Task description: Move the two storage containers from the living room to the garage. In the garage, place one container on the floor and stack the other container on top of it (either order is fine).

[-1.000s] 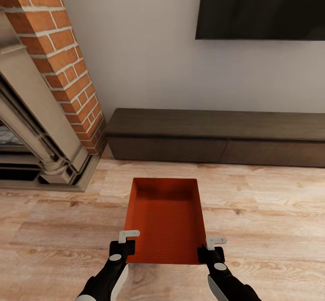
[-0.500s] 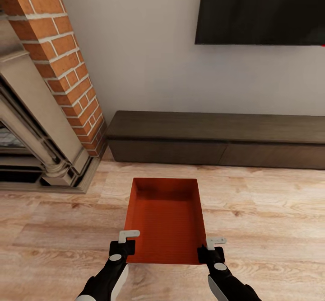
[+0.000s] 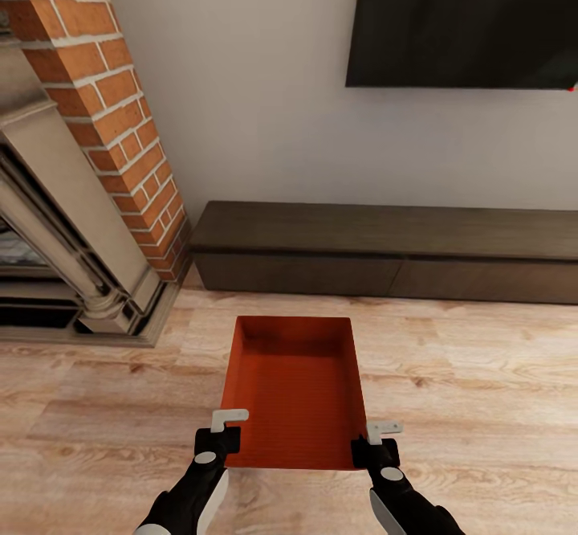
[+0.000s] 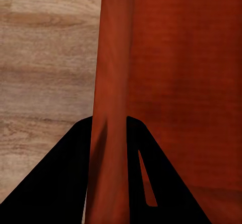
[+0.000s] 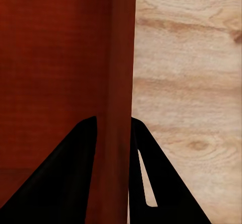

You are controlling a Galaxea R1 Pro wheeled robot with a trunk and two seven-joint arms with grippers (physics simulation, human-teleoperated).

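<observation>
I hold one orange-red storage container level in front of me over the light wood-plank floor of the living room. My left gripper is shut on the container's near left wall, one black finger on each side. On the opposite side, my right gripper is shut on the near right wall in the same way. The bin is empty, and its ribbed bottom shows.
A long low dark-wood bench runs along the white wall ahead, under a black TV. The red-brick fireplace with its stone surround stands at the left. Open plank floor lies on both sides of the bin.
The whole view has shifted slightly: bench, TV and fireplace sit a little lower in the picture, so the camera moved. The container and both grippers keep their places relative to me.
</observation>
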